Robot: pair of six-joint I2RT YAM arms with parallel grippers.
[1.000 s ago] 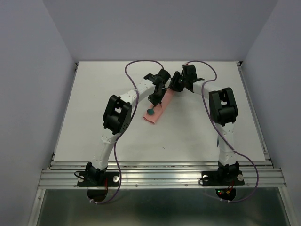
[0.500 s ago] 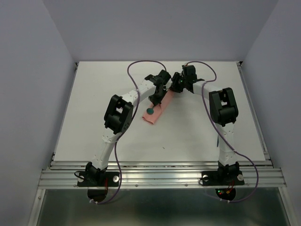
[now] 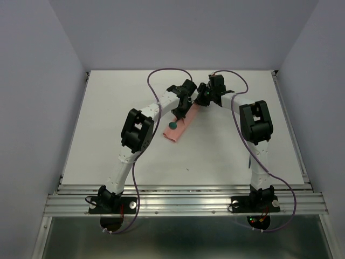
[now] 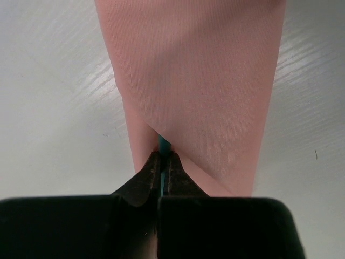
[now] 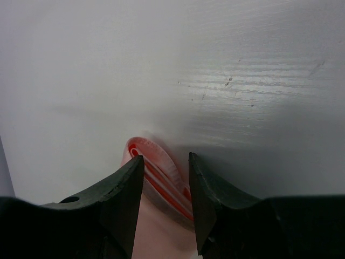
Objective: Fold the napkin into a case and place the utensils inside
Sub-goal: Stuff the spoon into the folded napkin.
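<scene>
Change: the spoon's (image 3: 173,124) round teal end now sits a touch farther up the strip than a second ago, nudged toward the far right. The left arm's elbow has swung slightly right with it.
Case: the case (image 3: 175,135) lies flat on the tabletop (image 3: 108,135), nearer the far edge than the near one and about midway between the side edges.
Long axis: it runs on a diagonal, near end aimed at the near left corner, far end at the far right corner.
Spoon: it lies along that same diagonal, round end toward the near left, handle running under the pink fold.
Left gripper: the left gripper (image 3: 177,115) is over the middle of the strip, pinched tight on the thin teal handle!
Right gripper: the right gripper (image 3: 200,102) is at the far end, jaws partly spread astride the layered cloth. I can't tell whether they press it.
</scene>
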